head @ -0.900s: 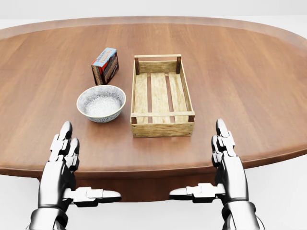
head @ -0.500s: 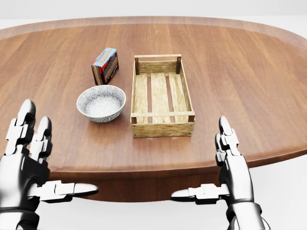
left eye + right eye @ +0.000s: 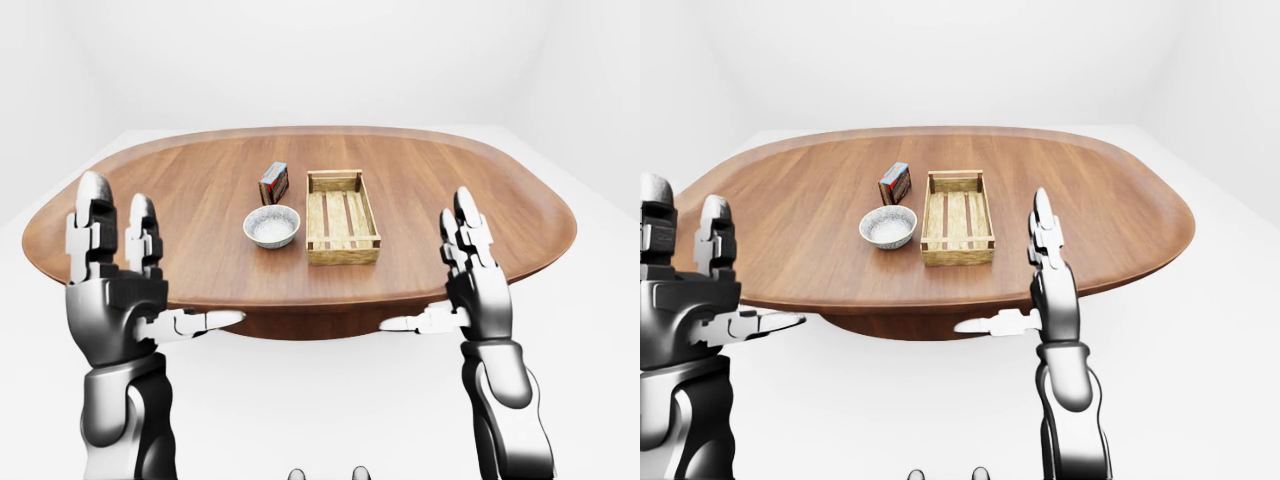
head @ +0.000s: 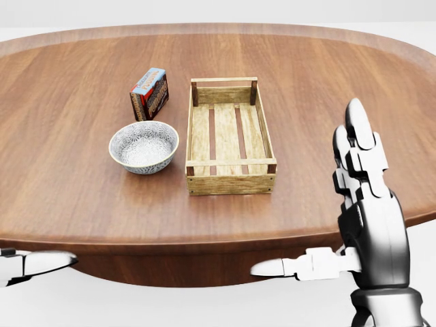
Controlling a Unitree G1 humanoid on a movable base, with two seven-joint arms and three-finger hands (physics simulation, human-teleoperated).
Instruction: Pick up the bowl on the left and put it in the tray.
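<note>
I note left hand (image 3: pixel 115 292) at 8 o'clock, right hand (image 3: pixel 472 285) at 4, both spread wide, empty; bowl (image 4: pixel 144 146) at 9 o'clock of tray (image 4: pixel 231 183).

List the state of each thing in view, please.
Bowl: upright, empty, on the table.
Tray: empty, on the table.
Box: closed, on the table.
Left robot hand: open, holding nothing.
Right robot hand: open, holding nothing.
</note>
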